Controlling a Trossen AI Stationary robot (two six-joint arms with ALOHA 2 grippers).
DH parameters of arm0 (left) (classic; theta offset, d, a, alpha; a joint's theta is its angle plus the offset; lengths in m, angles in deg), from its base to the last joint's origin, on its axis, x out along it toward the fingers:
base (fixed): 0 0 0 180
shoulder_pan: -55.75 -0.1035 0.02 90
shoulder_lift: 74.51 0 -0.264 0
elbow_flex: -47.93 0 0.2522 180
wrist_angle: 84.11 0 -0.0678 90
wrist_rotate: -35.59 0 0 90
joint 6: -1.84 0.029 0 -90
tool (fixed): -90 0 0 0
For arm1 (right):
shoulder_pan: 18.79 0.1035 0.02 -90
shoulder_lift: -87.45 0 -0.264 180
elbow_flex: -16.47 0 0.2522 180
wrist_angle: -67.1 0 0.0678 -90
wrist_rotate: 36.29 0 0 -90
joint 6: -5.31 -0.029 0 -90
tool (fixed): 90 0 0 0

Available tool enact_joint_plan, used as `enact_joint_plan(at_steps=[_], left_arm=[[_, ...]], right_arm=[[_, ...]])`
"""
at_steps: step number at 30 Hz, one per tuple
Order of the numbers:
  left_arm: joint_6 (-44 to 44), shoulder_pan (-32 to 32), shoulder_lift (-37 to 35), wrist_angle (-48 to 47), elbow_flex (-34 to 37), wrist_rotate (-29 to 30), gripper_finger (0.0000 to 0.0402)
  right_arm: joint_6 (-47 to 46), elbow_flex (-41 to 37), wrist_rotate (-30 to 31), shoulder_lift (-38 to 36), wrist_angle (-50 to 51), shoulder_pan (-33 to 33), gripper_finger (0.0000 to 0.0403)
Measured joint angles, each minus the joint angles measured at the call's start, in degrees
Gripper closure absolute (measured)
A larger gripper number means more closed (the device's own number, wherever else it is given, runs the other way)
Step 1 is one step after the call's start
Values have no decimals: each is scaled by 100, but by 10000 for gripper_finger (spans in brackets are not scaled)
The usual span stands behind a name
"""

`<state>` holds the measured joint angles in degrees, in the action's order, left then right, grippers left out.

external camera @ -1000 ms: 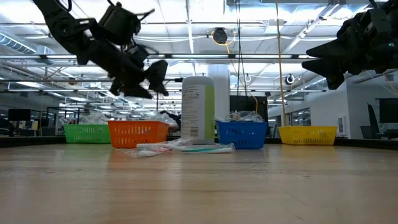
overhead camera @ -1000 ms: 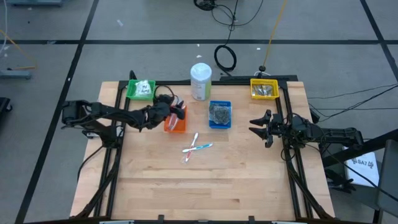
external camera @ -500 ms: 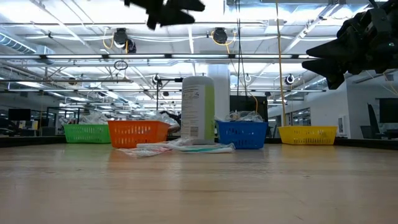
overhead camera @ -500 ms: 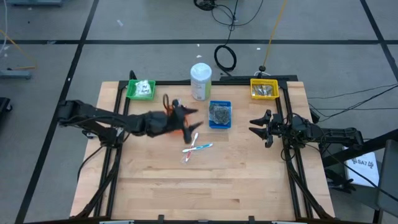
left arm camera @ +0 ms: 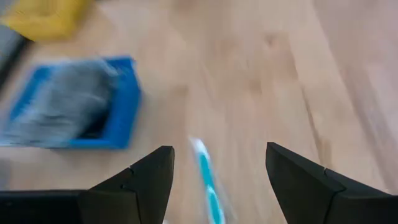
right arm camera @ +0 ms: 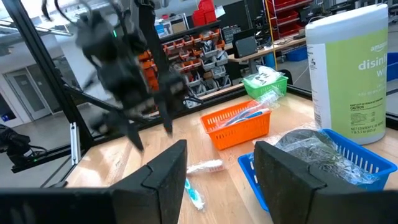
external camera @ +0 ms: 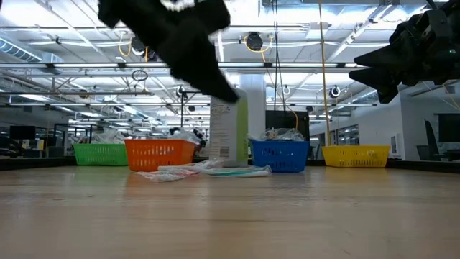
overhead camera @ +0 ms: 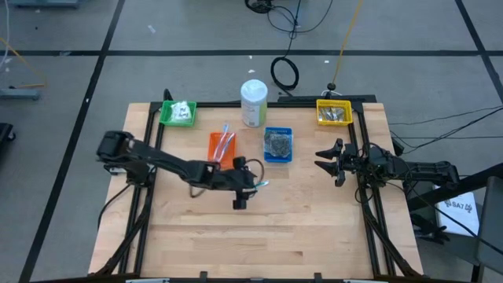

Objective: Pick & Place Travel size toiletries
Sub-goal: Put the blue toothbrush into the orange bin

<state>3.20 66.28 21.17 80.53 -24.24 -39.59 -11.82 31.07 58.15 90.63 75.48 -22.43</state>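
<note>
Clear sachets with teal sticks inside [overhead camera: 259,185] lie flat on the wood near the table's middle, and show in the low view [external camera: 208,171]. My left gripper [overhead camera: 250,187] hangs open just above them. In its wrist view the fingers [left arm camera: 219,151] stand on either side of a teal sachet [left arm camera: 205,177] without touching it. Another sachet [overhead camera: 225,141] lies in the orange tray [overhead camera: 214,153]. My right gripper [overhead camera: 324,159] waits open at the table's right edge, above the surface [right arm camera: 221,149].
Along the far side stand a green tray with a white wad [overhead camera: 178,112], a tall white bottle [overhead camera: 254,102], a blue tray of dark grey puffs [overhead camera: 277,145] and a yellow tray of silvery sticks [overhead camera: 333,112]. Bare wood [overhead camera: 259,244] fills the near half.
My left gripper has left the orange tray and swung toward the table's near right, rolling its wrist and tipping downward, until it hangs over the sachets at the middle. The orange tray now shows with a sachet in it.
</note>
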Motion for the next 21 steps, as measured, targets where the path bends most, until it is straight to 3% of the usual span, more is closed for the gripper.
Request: enact_joint_plan(at_steps=[9,21], left_arm=[[-199,-205,1177,38,2,-531,156],[-711,-548,1453,-107,-4,-672,156]], right_arm=[[0,-1,-2,2,0,0,227],[0,0,-2,2,0,0,228]])
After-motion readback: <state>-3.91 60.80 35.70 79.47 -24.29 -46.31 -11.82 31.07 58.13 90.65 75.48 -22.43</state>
